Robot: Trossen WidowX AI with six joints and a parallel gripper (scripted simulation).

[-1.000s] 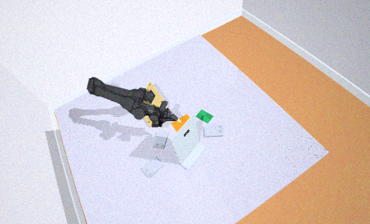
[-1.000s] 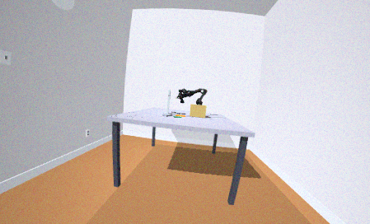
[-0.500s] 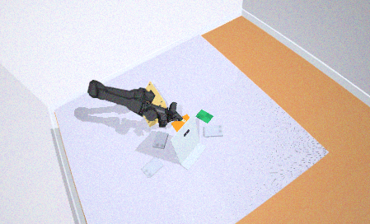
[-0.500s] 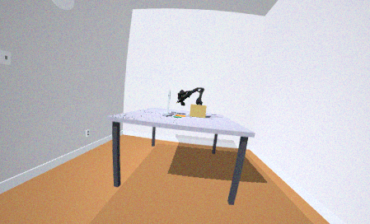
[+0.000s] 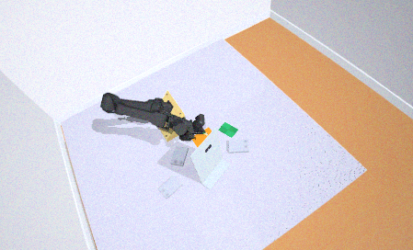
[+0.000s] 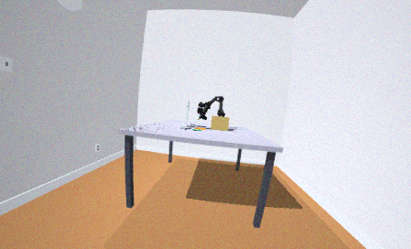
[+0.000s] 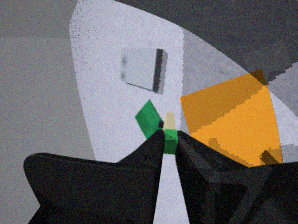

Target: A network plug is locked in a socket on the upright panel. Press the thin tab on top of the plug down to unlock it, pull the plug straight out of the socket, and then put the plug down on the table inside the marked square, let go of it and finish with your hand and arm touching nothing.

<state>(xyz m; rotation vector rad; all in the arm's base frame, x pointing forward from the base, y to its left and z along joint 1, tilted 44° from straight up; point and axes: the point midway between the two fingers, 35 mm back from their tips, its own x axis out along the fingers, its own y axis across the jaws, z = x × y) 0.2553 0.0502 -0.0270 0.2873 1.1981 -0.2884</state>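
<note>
My gripper (image 7: 168, 136) (image 6: 200, 119) points down and is shut on the plug (image 7: 170, 145), a small green block with a pale beige end. It holds the plug above the table, out of the socket. The upright white panel (image 5: 207, 161) (image 6: 188, 113) stands beside the gripper; its dark socket slots (image 5: 208, 148) look empty. A green square (image 5: 228, 130) (image 7: 148, 119) lies flat on the table, left of the plug in the wrist view. A larger orange patch (image 5: 199, 140) (image 7: 240, 120) lies on its right. Which of the two is the marked square, I cannot tell. The tab is too small to make out.
A pale flat plate (image 5: 237, 146) (image 7: 141, 69) lies beyond the green square. Other plates (image 5: 179, 155) (image 5: 169, 187) lie on the panel's other side. A yellow board (image 6: 220, 124) stands by the arm's base. The table (image 5: 283, 184) (image 6: 254, 139) carries everything.
</note>
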